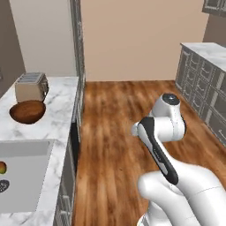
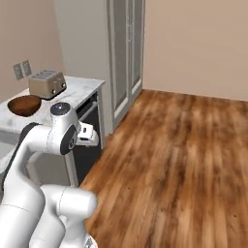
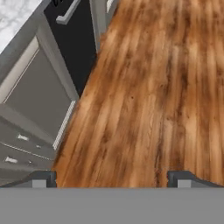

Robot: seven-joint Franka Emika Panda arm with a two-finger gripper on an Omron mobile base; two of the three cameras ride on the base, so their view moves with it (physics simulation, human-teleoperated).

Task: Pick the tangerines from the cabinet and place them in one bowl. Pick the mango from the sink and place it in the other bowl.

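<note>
The mango lies in the grey sink at the left edge of the left base view, beside the round drain. The dark brown bowl stands on the marble counter beyond the sink. My gripper hangs over the wood floor in front of the lower cabinets, off the counter's edge and away from the sink. Its fingertips stand wide apart with nothing between them, so it is open. The tangerines, the cabinet and one bowl are out of view.
A beige toaster sits behind the brown bowl. A black dishwasher front and grey drawers face the floor. Tall grey doors rise past the counter end. More grey counters line the right wall.
</note>
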